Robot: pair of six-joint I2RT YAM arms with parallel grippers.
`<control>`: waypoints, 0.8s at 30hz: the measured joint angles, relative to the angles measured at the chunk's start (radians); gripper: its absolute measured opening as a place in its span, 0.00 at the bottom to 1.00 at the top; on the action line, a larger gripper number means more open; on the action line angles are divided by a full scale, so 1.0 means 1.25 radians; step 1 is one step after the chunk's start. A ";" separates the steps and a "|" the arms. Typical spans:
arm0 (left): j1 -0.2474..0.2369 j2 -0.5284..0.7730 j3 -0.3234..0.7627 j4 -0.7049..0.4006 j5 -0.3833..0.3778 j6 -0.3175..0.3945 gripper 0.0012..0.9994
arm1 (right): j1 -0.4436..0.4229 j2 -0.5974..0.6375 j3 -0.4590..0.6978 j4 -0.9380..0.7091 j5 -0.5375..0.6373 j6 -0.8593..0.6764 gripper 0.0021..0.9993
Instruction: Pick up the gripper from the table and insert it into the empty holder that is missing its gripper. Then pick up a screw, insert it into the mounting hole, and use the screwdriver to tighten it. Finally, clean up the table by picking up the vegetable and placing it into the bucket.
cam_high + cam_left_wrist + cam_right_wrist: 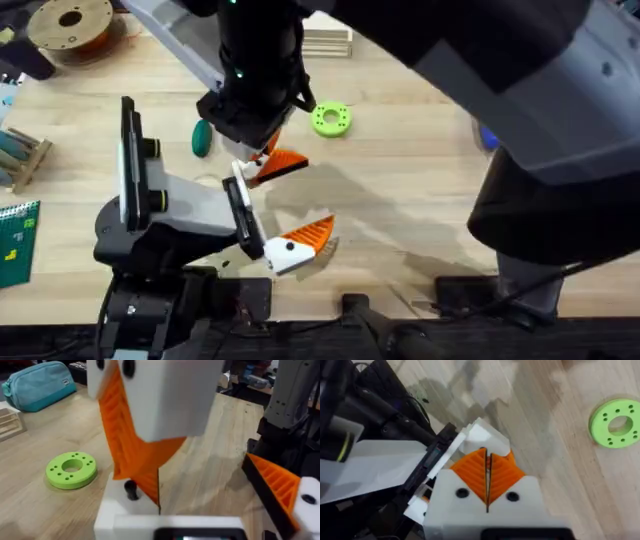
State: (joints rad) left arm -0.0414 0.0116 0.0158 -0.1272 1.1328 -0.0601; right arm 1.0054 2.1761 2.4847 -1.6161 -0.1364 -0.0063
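Over at the far left of the tabletop (420,200) it's just clutter parked out of the working area: a brown spool (70,25), a little wooden rack (25,155) and a green card (15,240) with yellow marks I can't read. Next comes the vegetable (202,138), lying loose behind the action and waiting for cleanup; no bucket that I can spot. Then the left gripper (272,228), spread wide and lying low and sideways, which looks deliberate: it presents the white holder (240,205) with its orange gripper already on while its orange-tipped twin (300,242) stays clear of it. Right above that, the right gripper (262,160) points down, pads pinched together with no orange gripper between them, its lower point touching or just above the holder, near a dark mounting hole (131,490). My guess is the orange gripper is already seated and it's on to the screw. Further right sits the green ring (331,119), unrelated, and a sliver of the blue screwdriver (487,135) peeking out beside the right arm. Labels-wise: the left wrist view catches a teal pouch (37,385) with a small tag, too tiny to read.
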 joint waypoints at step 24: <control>0.000 0.000 0.000 0.000 0.000 0.000 0.99 | -0.004 0.000 0.057 0.005 -0.066 0.002 0.00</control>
State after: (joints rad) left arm -0.0414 0.0116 0.0158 -0.1272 1.1328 -0.0601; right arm 1.0008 2.1758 2.5561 -1.6104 -0.2192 -0.0032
